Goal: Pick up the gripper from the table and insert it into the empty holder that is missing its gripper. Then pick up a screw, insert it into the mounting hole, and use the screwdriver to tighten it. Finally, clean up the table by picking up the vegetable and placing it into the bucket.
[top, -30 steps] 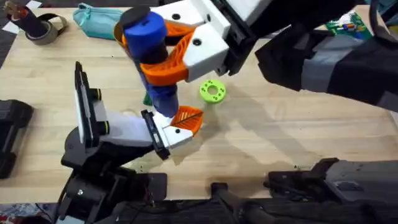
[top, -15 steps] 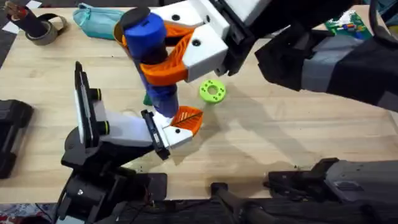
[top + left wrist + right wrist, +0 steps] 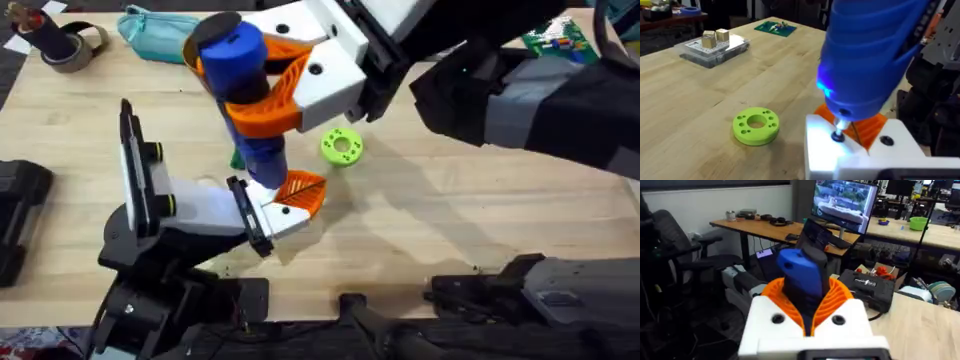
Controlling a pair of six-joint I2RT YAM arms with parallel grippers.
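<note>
- One arm does the work here: the right gripper (image 3: 265, 95) is clamped around the screwdriver (image 3: 245, 90), which stands nearly upright over the holder's (image 3: 150, 205) clamp end.
- Its tip sits on the screw (image 3: 838, 135) in the white base of the gripper (image 3: 298, 194), already seated in the holder.
- To do this well, I'd say keep the shaft square to the hole and press lightly down while turning, so the tip doesn't skip.
- Left gripper: its wrist view looks at the screw from beside the holder; it is closed.
- Vegetable (image 3: 236, 158) peeks out just behind the screwdriver; a green disc (image 3: 342, 146) lies beyond the holder.
</note>
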